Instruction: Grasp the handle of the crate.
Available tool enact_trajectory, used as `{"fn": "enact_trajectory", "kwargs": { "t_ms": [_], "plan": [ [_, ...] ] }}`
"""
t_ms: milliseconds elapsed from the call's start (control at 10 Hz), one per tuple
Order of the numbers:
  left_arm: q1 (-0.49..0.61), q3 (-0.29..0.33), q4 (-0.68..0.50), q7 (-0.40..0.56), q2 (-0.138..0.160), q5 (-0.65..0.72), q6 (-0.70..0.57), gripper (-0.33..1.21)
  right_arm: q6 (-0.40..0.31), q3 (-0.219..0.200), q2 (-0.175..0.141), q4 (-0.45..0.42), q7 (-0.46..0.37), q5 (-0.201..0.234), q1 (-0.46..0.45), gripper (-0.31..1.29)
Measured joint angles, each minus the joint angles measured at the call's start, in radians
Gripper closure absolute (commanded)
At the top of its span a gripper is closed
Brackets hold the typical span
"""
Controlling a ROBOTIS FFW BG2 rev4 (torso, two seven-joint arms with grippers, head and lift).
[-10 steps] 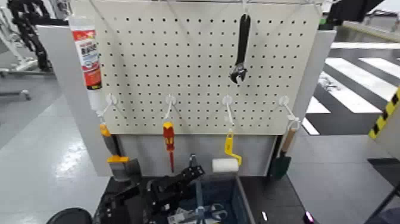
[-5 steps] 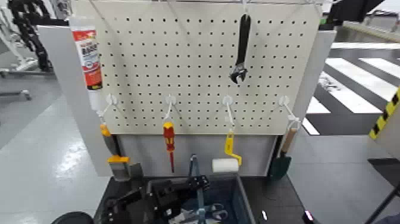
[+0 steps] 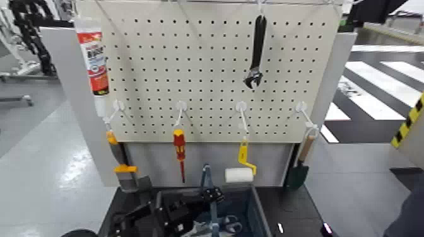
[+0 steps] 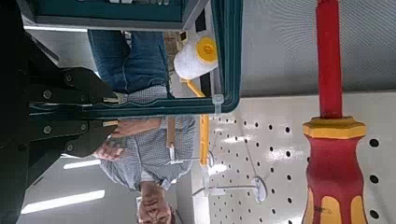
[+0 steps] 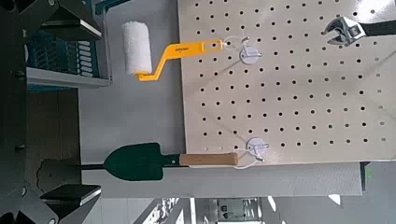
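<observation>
Left hand (image 3: pixel 211 192) closed narrow around the handle (image 3: pixel 206 178), gripping the upright strip just below its top, over the middle of the crate (image 3: pixel 252 211). Handle standing near vertical, directly in the grip, under the gap between the screwdriver (image 3: pixel 179 149) and the paint roller on the pegboard (image 3: pixel 208 69). Right hand (image 5: pixel 51 103) spread wide, idle off to the right, farther from the handle.
</observation>
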Motion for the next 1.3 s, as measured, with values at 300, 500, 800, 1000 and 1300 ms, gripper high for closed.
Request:
{"fn": "enact_trajectory", "kwargs": {
  "t_ms": [300,500,800,1000,1300],
  "plan": [
    [0.079,0.046,-0.098,0.070,-0.009,0.048,0.004,1.17,-0.005,-0.004,0.007,-0.001,0.000,0.003,0.005,0.14],
    [0.133,0.080,-0.162,0.110,-0.018,0.073,0.011,1.17,-0.005,-0.006,0.009,-0.001,0.000,0.005,0.006,0.14],
    [0.186,0.112,-0.240,0.197,-0.005,0.132,0.055,1.17,-0.006,-0.006,0.009,-0.001,0.000,0.008,0.005,0.14],
    [0.211,0.105,-0.289,0.242,0.021,0.195,0.075,1.17,-0.007,-0.006,0.008,-0.001,0.000,0.013,0.005,0.14],
    [0.219,0.079,-0.319,0.256,0.024,0.253,0.074,1.17,-0.009,-0.006,0.012,-0.003,0.000,0.032,0.005,0.14]
  ]
}}
